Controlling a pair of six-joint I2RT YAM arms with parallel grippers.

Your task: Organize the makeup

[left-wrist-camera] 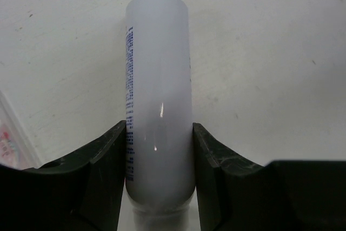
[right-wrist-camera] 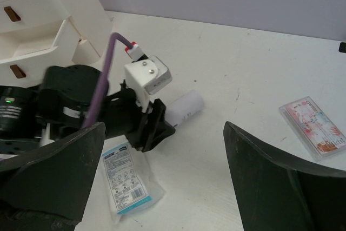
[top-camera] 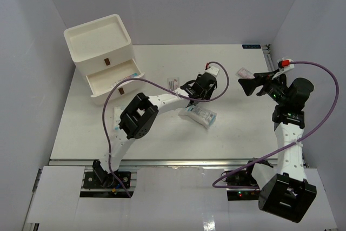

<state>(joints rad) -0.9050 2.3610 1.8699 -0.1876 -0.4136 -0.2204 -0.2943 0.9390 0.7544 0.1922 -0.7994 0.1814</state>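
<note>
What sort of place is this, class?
Probably a robotics lab test cell: left arm and right arm bolted at a white table, bare walls around, a drawer box and sachet pack as props.

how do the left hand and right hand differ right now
The left hand is shut on a white tube; the right hand is open and holds nothing. The left hand is near the middle of the table, beside a sachet pack; the right hand is over the right side, pointing toward the left hand. Both have black fingers.
</note>
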